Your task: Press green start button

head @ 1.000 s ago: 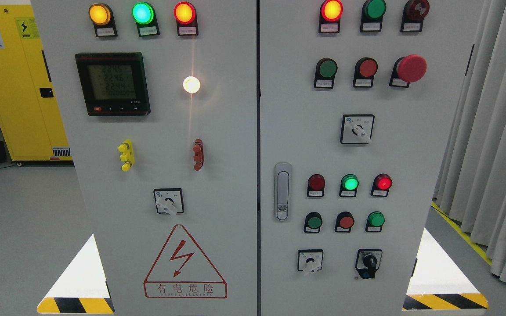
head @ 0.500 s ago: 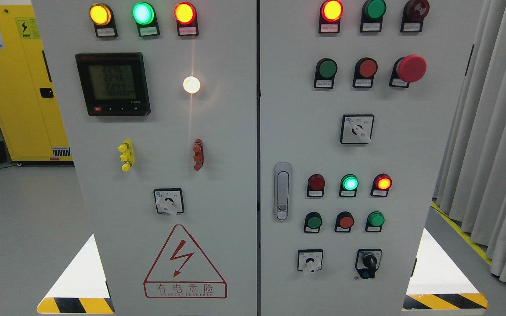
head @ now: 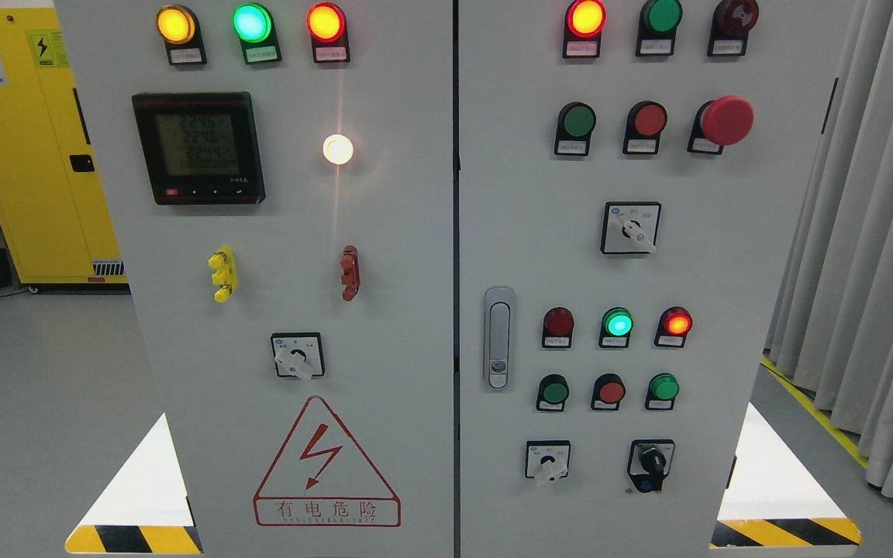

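Neither of my hands is in view, so their state is unknowable, and the green button [head: 577, 121] at two o'clock borders a red button [head: 649, 120] I might mispress

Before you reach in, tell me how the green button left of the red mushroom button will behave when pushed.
The green button is probably stiff and springy, since it sits flush in a black collar bolted to the cabinet door. It should not roll or tip. Its smooth face may be slightly slippery.
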Action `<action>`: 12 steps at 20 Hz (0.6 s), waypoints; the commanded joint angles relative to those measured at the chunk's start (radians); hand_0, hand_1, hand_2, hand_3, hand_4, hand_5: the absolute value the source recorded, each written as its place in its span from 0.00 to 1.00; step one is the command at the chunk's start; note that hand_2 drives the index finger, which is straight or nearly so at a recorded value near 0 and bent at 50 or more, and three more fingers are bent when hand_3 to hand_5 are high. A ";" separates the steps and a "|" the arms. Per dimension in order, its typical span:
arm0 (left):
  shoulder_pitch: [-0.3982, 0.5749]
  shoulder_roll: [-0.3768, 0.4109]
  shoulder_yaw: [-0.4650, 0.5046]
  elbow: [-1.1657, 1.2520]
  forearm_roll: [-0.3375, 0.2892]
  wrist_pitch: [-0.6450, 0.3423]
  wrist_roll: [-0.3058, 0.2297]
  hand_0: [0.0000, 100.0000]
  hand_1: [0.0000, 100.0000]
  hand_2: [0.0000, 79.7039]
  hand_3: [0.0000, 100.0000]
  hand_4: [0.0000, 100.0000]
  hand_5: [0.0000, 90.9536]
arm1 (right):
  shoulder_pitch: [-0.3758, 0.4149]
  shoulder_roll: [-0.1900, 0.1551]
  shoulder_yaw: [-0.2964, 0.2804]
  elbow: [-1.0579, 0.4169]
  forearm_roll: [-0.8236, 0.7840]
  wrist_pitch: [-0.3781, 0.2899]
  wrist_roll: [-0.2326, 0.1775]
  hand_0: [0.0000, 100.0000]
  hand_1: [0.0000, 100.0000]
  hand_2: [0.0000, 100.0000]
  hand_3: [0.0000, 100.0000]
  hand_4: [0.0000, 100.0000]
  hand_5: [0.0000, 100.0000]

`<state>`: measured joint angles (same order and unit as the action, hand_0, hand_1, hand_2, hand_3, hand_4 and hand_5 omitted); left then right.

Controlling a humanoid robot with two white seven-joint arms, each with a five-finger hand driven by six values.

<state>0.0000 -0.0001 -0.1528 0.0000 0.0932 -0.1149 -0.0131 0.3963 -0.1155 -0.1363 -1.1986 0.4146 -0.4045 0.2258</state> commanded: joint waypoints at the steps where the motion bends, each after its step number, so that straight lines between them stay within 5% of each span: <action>1: -0.031 -0.014 0.001 -0.028 0.000 0.000 -0.001 0.12 0.56 0.00 0.00 0.00 0.00 | 0.019 0.005 0.020 -0.585 0.088 -0.007 0.001 0.27 0.49 0.00 0.34 0.37 0.21; 6: -0.031 -0.032 0.001 -0.028 0.000 0.000 -0.001 0.12 0.56 0.00 0.00 0.00 0.00 | -0.008 -0.001 0.014 -0.768 0.177 -0.007 0.004 0.27 0.50 0.00 0.39 0.42 0.26; 12: -0.031 -0.037 0.001 -0.028 0.000 0.000 -0.001 0.12 0.56 0.00 0.00 0.00 0.00 | -0.163 0.000 0.014 -0.877 0.329 -0.008 0.007 0.27 0.51 0.00 0.42 0.45 0.29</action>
<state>0.0000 -0.0115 -0.1522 0.0000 0.0934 -0.1201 -0.0107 0.3365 -0.1148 -0.1271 -1.7173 0.6235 -0.4128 0.2296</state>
